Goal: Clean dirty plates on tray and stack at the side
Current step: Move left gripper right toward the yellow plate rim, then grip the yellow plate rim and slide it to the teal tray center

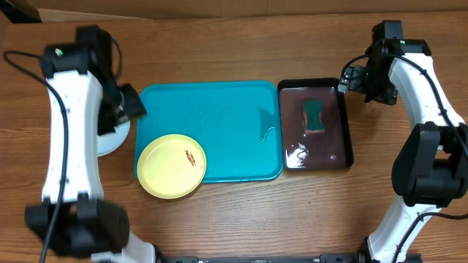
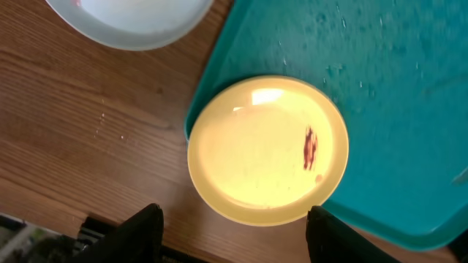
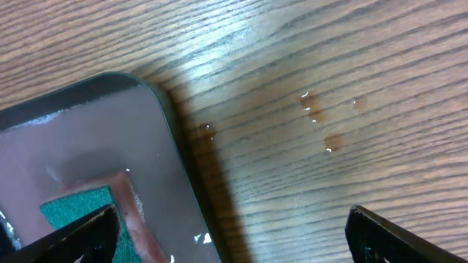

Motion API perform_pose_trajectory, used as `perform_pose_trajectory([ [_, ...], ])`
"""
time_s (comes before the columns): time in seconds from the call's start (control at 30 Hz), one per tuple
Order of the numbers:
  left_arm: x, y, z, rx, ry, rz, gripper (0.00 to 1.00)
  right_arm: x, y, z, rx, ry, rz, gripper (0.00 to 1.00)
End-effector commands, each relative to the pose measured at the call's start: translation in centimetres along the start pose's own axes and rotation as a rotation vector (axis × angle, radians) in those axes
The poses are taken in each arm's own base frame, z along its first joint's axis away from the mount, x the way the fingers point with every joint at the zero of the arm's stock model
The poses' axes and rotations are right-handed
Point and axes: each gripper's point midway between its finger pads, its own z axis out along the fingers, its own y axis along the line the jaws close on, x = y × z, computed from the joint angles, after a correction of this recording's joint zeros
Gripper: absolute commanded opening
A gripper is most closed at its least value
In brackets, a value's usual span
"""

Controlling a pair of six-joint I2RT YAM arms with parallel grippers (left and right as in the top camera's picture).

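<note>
**A:** Where is the yellow-green plate (image 1: 172,166)?

**B:** On the near left corner of the turquoise tray (image 1: 227,117), jutting a little past the rounded rim over the wooden surface (image 1: 241,219). A reddish-brown smear (image 2: 311,148) shows on its right side.

**A:** And the left hand (image 2: 234,213)?

**B:** Released. Its two dark fingers (image 2: 146,234) stand apart with nothing between them. From above, it hangs by the tray's far left corner, so the plate lies on the near side of it and does not touch it. In the wrist view the plate fills the space just ahead of the fingertips, clear of both.

**A:** Any other plate?

**B:** A pale plate (image 1: 117,140) rests on the surface just left of the tray, partly under the left arm and close to the hand's left side. I cannot tell whether a second plate lies beneath it.

**A:** The right hand (image 3: 232,215)?

**B:** Also released, with its fingers spread wide and holding nothing. It hovers by the far right corner of the black tray (image 1: 346,139). That tray sits just right of the turquoise one and holds a green sponge (image 1: 314,115) on a wet, shiny bottom. A few water drops (image 3: 316,115) lie on the surface beside it. The plates are well apart from this hand, away to its left.
</note>
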Motion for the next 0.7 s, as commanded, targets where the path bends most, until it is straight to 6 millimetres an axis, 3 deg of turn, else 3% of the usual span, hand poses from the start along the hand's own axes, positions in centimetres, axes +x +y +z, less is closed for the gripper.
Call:
perform_pose_trajectory([
  [0.0, 3.6, 0.3, -0.1, 0.017, -0.031, 0.031, 0.64, -0.6, 0.0, -0.8, 0.000, -0.029, 0.005, 1.00],
  [0.23, 7.7, 2.8, 4.8, 0.016, -0.051, -0.077, 0.62, -0.6, 0.0, -0.8, 0.000, -0.029, 0.005, 1.00],
  [0.5, 8.8, 5.4, 12.1, -0.033, -0.010, -0.196, 0.51, -0.7, 0.0, -0.8, 0.002, -0.033, 0.005, 1.00],
  [0.67, 9.4, 6.9, 14.8, -0.059, 0.044, -0.241, 0.40, -0.7, -0.1, -0.8, 0.003, -0.033, 0.005, 1.00],
])
